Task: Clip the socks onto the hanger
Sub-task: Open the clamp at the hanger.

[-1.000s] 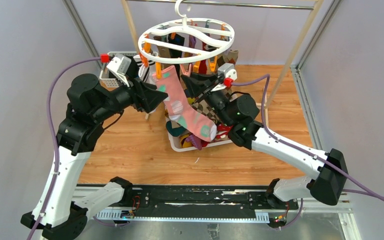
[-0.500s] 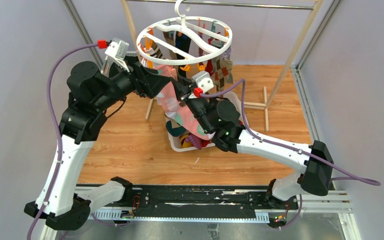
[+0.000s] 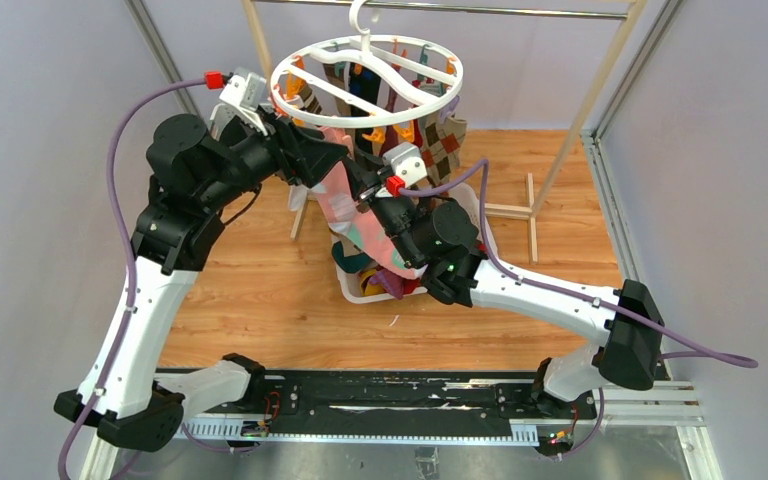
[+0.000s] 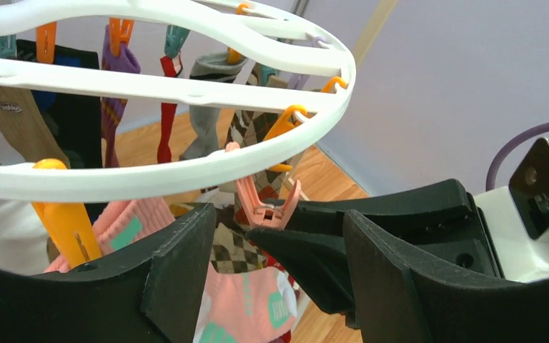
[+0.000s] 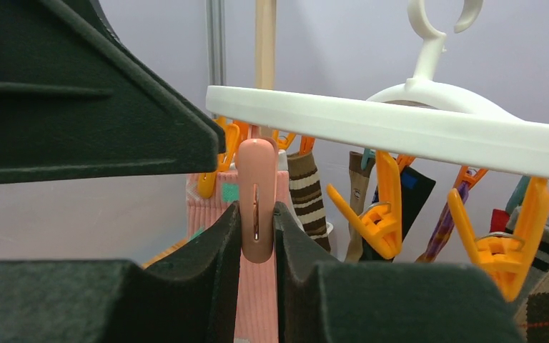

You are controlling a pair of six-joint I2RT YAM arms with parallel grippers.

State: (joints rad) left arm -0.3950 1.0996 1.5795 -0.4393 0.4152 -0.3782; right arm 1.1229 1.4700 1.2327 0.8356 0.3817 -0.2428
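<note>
The white round hanger (image 3: 365,80) hangs from the rail with several socks clipped on it. A pink sock with teal spots (image 3: 345,205) hangs below its near rim, between my two grippers. My right gripper (image 3: 368,188) is shut on a pink clip (image 5: 256,200) under the ring (image 5: 400,128), with the pink sock (image 5: 257,300) right behind it. My left gripper (image 3: 336,165) is open just under the rim. In the left wrist view its fingers (image 4: 179,271) stand wide apart around the pink clip (image 4: 268,204), the right gripper's finger and the sock (image 4: 250,304).
A white basket (image 3: 355,292) with more socks stands on the wooden table below the grippers. Wooden rack poles (image 3: 260,50) (image 3: 600,90) rise behind the hanger. Orange clips (image 5: 382,214) (image 4: 68,229) hang on the rim beside the pink one. Grey walls stand left and right.
The right gripper moved slightly left to the sock and closed on the pink clip. The left gripper rose toward the ring's rim. The hanger swung slightly left.
</note>
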